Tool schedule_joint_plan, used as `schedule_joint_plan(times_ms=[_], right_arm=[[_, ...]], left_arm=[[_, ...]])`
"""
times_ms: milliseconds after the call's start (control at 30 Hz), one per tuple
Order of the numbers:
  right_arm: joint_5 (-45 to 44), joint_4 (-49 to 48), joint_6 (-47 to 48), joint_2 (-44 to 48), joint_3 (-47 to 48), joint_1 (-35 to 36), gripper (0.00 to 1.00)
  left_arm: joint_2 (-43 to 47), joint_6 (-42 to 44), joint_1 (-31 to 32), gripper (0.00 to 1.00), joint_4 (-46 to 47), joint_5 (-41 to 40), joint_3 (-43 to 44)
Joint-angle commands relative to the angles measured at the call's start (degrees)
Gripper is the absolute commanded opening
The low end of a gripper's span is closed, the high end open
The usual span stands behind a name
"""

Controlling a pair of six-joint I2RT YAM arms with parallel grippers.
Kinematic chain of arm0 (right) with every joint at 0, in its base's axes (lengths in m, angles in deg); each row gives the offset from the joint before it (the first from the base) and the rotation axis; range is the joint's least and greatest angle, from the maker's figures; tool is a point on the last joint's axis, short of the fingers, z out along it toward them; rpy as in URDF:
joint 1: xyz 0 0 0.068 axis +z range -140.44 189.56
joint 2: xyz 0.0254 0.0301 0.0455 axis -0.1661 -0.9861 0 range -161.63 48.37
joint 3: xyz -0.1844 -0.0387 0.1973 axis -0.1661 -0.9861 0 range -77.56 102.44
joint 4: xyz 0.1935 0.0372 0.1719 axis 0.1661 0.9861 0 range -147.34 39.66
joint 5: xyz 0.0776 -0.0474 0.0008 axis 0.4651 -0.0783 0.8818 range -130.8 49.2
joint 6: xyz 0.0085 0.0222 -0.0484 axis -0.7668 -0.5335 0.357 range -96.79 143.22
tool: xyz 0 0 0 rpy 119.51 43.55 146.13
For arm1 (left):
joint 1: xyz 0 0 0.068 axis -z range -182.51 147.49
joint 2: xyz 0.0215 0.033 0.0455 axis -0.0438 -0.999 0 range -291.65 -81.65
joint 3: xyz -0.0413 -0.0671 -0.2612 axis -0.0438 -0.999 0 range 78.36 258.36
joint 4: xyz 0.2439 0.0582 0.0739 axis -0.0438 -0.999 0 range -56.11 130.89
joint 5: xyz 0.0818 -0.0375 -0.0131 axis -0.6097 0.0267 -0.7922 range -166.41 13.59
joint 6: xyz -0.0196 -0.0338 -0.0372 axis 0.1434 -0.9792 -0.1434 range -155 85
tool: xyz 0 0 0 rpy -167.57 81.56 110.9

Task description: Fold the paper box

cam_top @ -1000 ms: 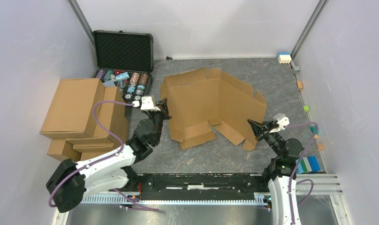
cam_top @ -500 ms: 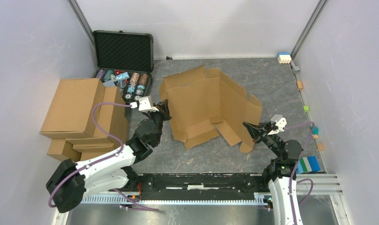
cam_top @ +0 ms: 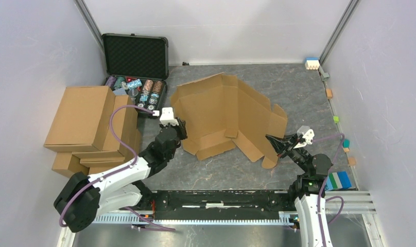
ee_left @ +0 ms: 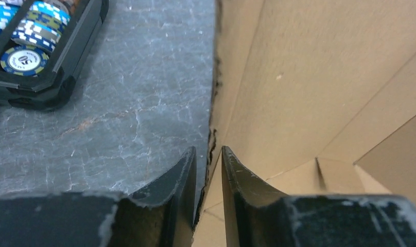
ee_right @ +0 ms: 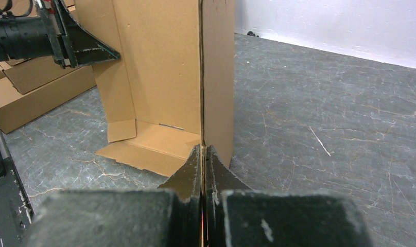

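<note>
The left claw [ee_left: 208, 152] is closing on the left edge of the paper box [cam_top: 224, 110], while the right claw [ee_right: 202, 150] stays clamped on its right flap.

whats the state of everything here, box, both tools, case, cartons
paper box: not folded yet, some panels flat, others standing up
left tool: jaws slightly apart, box edge in the gap
right tool: shut on an upright box panel's edge
black case: lid open, chips inside
cartons: closed, stacked
</note>
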Motion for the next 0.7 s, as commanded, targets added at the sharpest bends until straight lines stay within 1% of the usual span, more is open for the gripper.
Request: schedule_joint_plan(times_ms=[0, 100, 133, 167, 267, 367, 433, 533, 567, 667], right_arm=[[1.2, -1.0, -1.3, 0.9, -1.2, 0.5, 0.00], [2.8, -4.1, -2.9, 1.1, -1.7, 1.1, 0.00], [3.7, -6.3, -4.1, 1.0, -1.7, 1.6, 0.00], [4.0, -7.7, -4.8, 0.9, -1.7, 2.4, 0.00], [3.7, -8.0, -4.6, 0.0, -1.6, 3.9, 0.00], [3.8, -8.7, -4.8, -1.8, -0.9, 5.3, 0.00], [3.6, -6.4, -3.1, -3.3, 0.0, 6.2, 0.00], [2.2, -2.1, 0.0, -5.4, 0.7, 6.9, 0.00], [1.8, -1.7, 0.3, -6.1, 0.5, 8.8, 0.00], [-1.1, -1.7, -0.2, -7.9, -0.6, 10.9, 0.00]], left_arm=[[-2.1, -1.7, -0.6, 0.28, -4.2, 4.1, 3.7], [-3.4, -2.1, -0.6, 0.06, -4.4, 3.5, 3.9], [-3.9, -2.4, -0.6, 0.02, -4.0, 2.6, 4.2], [-4.6, -2.6, -0.7, 0.02, -3.7, 1.7, 4.8], [-7.4, -3.3, -1.3, 0.02, -3.1, -1.8, 7.8], [-10.5, -5.5, -4.1, 0.02, -1.3, -3.3, 10.7], [-12.1, -7.2, -5.3, 0.02, -1.2, -4.5, 13.0], [-13.9, -6.1, -5.4, 0.02, 2.5, -7.0, 14.4], [-14.3, -6.7, -5.5, 0.02, 3.1, -7.7, 14.5], [-14.6, -8.7, -5.4, 0.02, 4.8, -6.9, 13.4]])
